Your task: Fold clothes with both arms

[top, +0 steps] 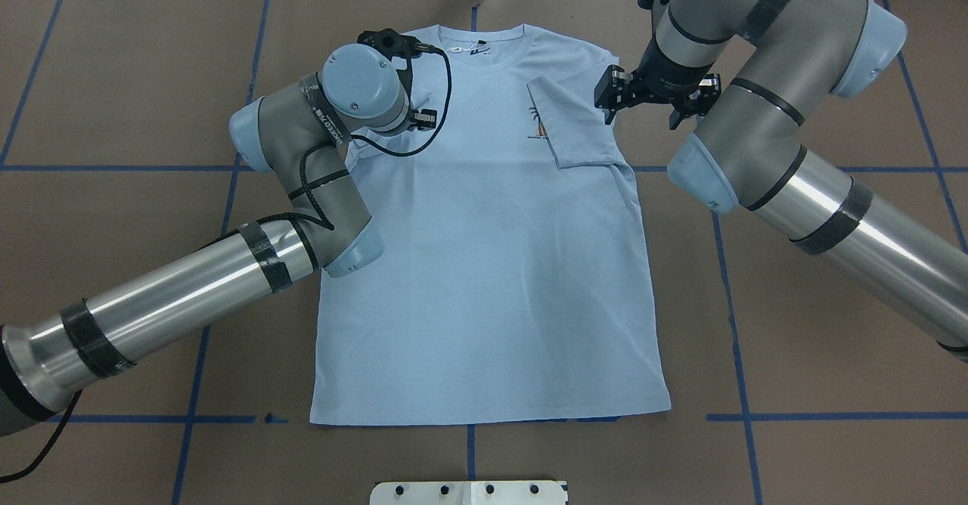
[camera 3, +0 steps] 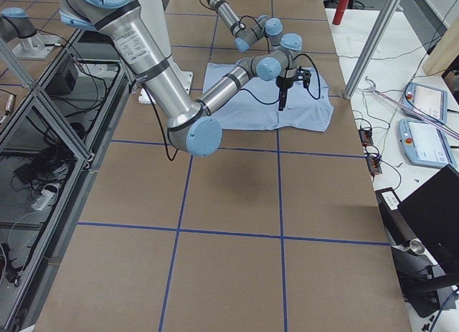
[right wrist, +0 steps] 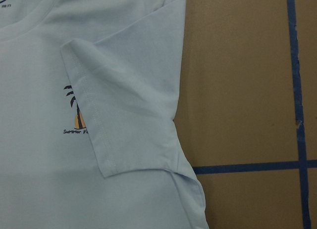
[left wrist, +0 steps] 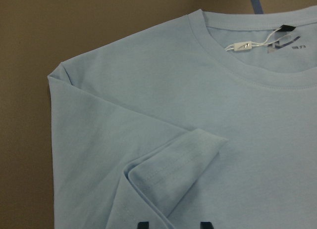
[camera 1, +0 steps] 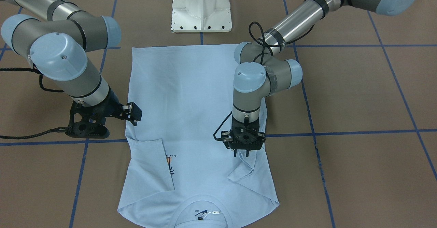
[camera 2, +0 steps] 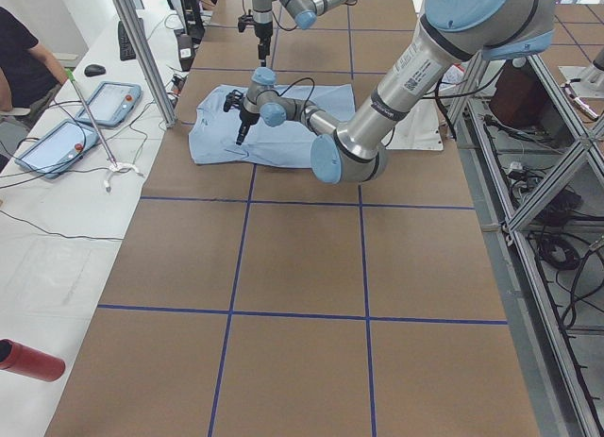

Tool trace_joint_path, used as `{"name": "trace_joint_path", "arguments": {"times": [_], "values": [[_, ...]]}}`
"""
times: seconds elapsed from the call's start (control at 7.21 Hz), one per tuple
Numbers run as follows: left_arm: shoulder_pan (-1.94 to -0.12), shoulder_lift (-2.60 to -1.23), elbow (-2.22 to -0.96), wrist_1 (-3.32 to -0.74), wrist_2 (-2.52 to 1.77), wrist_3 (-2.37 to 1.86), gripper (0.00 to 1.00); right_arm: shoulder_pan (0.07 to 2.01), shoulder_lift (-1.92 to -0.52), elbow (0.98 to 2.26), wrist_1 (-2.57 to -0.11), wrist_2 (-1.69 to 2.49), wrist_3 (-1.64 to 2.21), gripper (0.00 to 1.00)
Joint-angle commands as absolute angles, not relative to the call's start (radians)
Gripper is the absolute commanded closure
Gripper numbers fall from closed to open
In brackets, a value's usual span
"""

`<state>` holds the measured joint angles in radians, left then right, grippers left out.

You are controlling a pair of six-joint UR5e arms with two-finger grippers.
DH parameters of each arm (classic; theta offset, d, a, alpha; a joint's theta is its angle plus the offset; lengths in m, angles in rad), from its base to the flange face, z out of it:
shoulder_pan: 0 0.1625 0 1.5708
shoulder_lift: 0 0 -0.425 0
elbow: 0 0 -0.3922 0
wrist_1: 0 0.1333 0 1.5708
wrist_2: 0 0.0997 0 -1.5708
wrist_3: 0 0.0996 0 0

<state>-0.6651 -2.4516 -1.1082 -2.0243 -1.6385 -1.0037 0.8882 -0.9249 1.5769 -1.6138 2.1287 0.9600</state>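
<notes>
The light blue T-shirt (camera 1: 191,101) lies flat on the brown table, face up, with its collar away from the robot (top: 484,263). Both sleeves are folded inward onto the chest. The right sleeve (right wrist: 129,120) partly covers the palm-tree print (right wrist: 74,115). The white neck tag (left wrist: 242,46) lies inside the collar. My left gripper (camera 1: 241,154) points down at a tilt just above the folded left sleeve (left wrist: 173,174), partly open and empty. My right gripper (top: 611,100) hovers at the shirt's edge beside the right sleeve (top: 571,123), open and empty.
The white pedestal base (camera 1: 201,8) stands just past the shirt's hem. Blue tape lines (camera 1: 358,132) cross the brown table. A side bench with tablets (camera 2: 57,144) and a seated person (camera 2: 24,59) lies beyond the collar end. A red cylinder (camera 2: 28,360) lies there too.
</notes>
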Motion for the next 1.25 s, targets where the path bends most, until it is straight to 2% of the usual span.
{"name": "trace_joint_path", "arguments": {"times": [0.0, 0.14, 0.28, 0.42, 0.55, 1.11], "values": [[-0.655, -2.454, -1.109, -2.004, -1.638, -0.994, 0.54, 0.888, -0.928, 1.575, -1.614, 2.128, 0.957, 0.0], [-0.655, -2.454, -1.111, -1.999, -1.638, -0.993, 0.56, 0.888, -0.931, 1.575, -1.612, 2.128, 0.956, 0.0], [-0.655, -2.454, -1.109, -1.999, -1.638, -0.968, 0.64, 0.888, -0.931, 1.575, -1.612, 2.129, 0.957, 0.0], [-0.655, -2.451, -1.109, -1.999, -1.638, -0.965, 0.85, 0.888, -0.93, 1.575, -1.614, 2.128, 0.957, 0.0], [-0.655, -2.453, -1.109, -1.999, -1.638, -0.963, 1.0, 0.888, -0.931, 1.575, -1.614, 2.128, 0.957, 0.0], [-0.657, -2.442, -1.15, -1.99, -1.641, -0.898, 1.0, 0.888, -0.934, 1.575, -1.614, 2.128, 0.954, 0.0]]}}
